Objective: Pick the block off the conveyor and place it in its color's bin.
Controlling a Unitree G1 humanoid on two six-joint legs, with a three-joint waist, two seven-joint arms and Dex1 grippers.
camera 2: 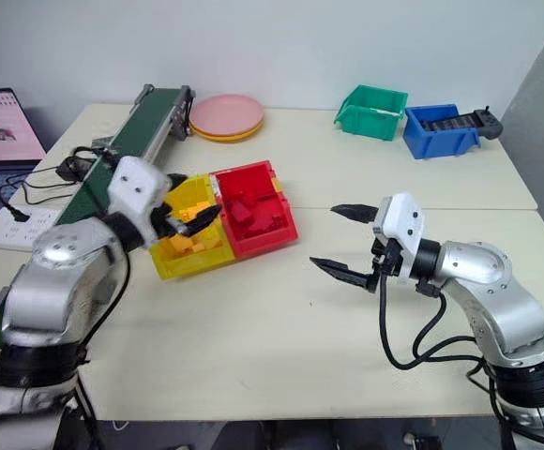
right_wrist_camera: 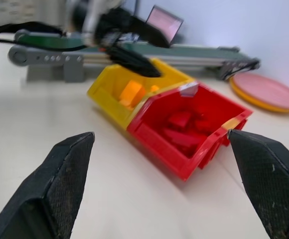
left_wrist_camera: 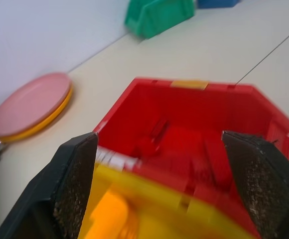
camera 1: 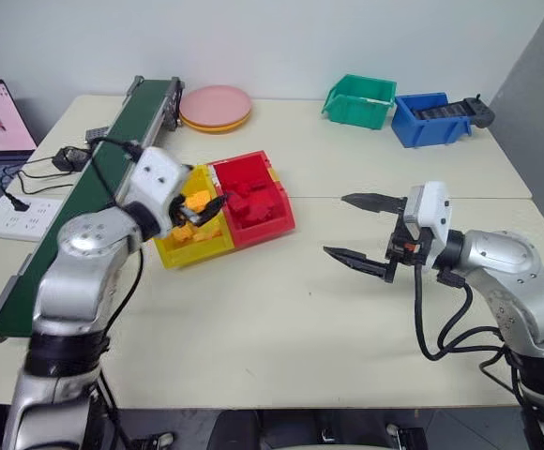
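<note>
Two end effectors spread and empty, left end effector just short of the red bin, so the drop looks done; next, back to the conveyor.

The two head views look down over the whole table, while both wrist views look closely at the same red bin.

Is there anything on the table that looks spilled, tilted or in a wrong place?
Nothing stands out. The red bin and yellow bin sit upright side by side, each holding pieces of its own colour, and no piece lies loose on the table.
</note>
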